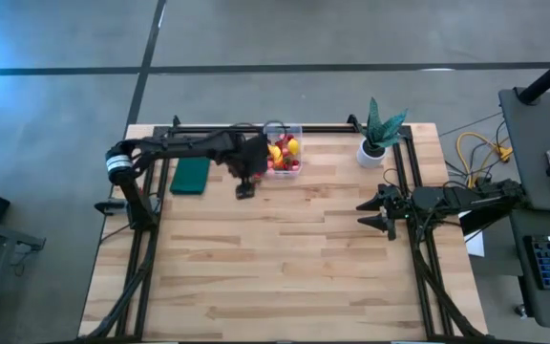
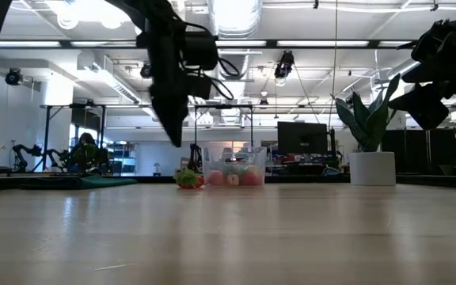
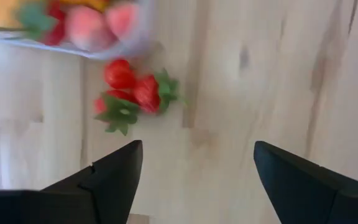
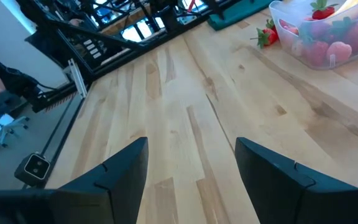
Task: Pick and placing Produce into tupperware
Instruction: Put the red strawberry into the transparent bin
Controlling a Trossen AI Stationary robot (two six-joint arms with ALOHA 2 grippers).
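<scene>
The clear tupperware [image 1: 284, 155] stands at the table's far middle and holds red and pink strawberries and yellow fruit. It also shows in the low view [image 2: 234, 169] and the right wrist view [image 4: 328, 37]. Two or three red strawberries with green leaves [image 3: 135, 93] lie on the table just outside the box, on its left side [image 2: 187, 179]. My left gripper [image 3: 194, 168] is open and empty, raised above the table [image 2: 172, 111] and pointing down near these strawberries [image 1: 245, 189]. My right gripper [image 1: 375, 212] is open and empty at the table's right side [image 4: 191, 168].
A dark green flat pad [image 1: 191, 176] lies left of the box. A green plant in a white pot [image 1: 374, 143] stands at the far right. Black frame rails run along the far, left and right edges. Bare wood [image 1: 285, 258] fills the table's middle and near side.
</scene>
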